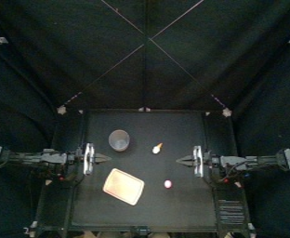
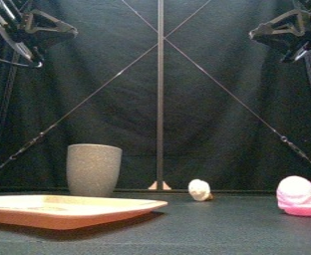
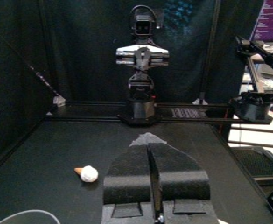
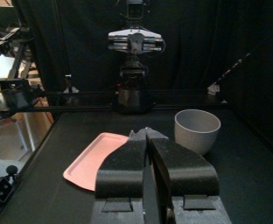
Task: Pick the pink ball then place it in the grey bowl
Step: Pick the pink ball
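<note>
Since the pink ball (image 2: 299,196) looks small and domed, with a flared base, I'd guess it is light and apt to squirt out of a hasty pinch. The jaws would best close across its widest part, coming down from above. Whether it is hard or squashy I can't tell from where I stand. It sits on the black table (image 1: 185,200) near the right pincer (image 4: 147,136), a little inward of its tips and toward the table's front, clear of everything else. Sweeping from the left: the left pincer (image 3: 150,144) hangs above the table at its own side with its jaws pressed together, holding nothing. Ahead of it and toward the front lies the flat pink tray (image 1: 124,186). Ahead of it toward the back stands the grey bowl (image 2: 95,169), upright with its mouth open, well apart from the ball. Further out, about midway between the two pincers, a small white toy (image 2: 199,188) lies on its side. Then comes the ball, and last the right pincer, jaws also pressed together and empty, so they would need to spread before any grab. Nothing stands between that pincer and the ball. On the carry to the bowl the white toy lies close to the straight path, and the bowl's tall rim calls for a good lift.
</note>
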`<action>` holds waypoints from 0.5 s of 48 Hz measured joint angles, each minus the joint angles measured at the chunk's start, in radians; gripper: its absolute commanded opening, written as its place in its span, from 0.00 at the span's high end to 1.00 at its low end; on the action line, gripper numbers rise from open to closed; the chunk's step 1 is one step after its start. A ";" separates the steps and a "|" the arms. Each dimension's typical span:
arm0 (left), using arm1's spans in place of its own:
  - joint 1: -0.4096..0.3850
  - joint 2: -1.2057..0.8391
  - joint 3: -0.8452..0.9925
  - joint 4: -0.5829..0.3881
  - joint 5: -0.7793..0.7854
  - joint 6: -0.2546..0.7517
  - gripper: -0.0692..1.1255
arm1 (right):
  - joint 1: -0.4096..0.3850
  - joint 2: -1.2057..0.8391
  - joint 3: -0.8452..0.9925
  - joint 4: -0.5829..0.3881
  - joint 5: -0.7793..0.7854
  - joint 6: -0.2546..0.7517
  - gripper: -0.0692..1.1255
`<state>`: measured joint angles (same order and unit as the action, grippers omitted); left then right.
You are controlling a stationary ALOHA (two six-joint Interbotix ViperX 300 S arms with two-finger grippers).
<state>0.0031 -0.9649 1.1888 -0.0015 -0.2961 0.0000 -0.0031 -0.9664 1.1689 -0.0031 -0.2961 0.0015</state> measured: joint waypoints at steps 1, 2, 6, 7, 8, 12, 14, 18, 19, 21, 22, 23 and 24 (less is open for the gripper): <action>0.000 -0.002 0.002 -0.002 -0.002 0.000 0.96 | 0.000 0.000 0.000 0.002 0.000 0.000 0.92; 0.002 -0.002 0.000 -0.002 0.000 0.000 0.97 | -0.002 0.002 0.000 0.000 0.000 0.002 0.92; 0.020 0.002 0.002 -0.003 0.003 0.000 0.96 | -0.026 0.028 0.008 0.000 0.002 0.003 0.91; 0.023 0.002 0.000 -0.005 0.005 0.000 0.96 | -0.032 0.041 0.009 0.000 0.000 0.003 0.90; 0.028 0.003 0.000 -0.003 0.005 0.000 0.95 | -0.037 0.057 0.011 0.000 0.002 0.005 0.89; 0.043 0.003 0.002 -0.005 0.005 0.000 0.95 | -0.058 0.126 0.020 0.000 0.002 0.011 0.81; 0.052 0.003 0.002 -0.005 0.005 0.000 0.95 | -0.060 0.164 0.026 0.000 0.002 0.011 0.74; 0.066 0.003 0.003 -0.005 0.005 -0.002 0.95 | -0.057 0.236 0.032 0.005 0.002 0.011 0.57; 0.069 0.003 0.003 -0.006 0.005 -0.002 0.95 | -0.054 0.253 0.032 0.006 0.002 0.011 0.52; 0.072 0.003 0.005 -0.011 0.005 -0.002 0.95 | -0.048 0.282 0.032 0.011 0.002 0.014 0.42; 0.074 0.003 0.006 -0.012 0.005 -0.002 0.95 | -0.040 0.295 0.032 0.015 0.002 0.017 0.37; 0.075 0.003 0.009 -0.014 0.005 -0.002 0.95 | -0.035 0.307 0.032 0.021 0.003 0.020 0.33; 0.078 0.003 0.009 -0.017 0.005 -0.002 0.95 | -0.031 0.318 0.032 0.028 0.003 0.021 0.29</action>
<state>0.0813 -0.9618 1.1980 -0.0184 -0.2915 -0.0015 -0.0337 -0.6489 1.2011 0.0245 -0.2930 0.0230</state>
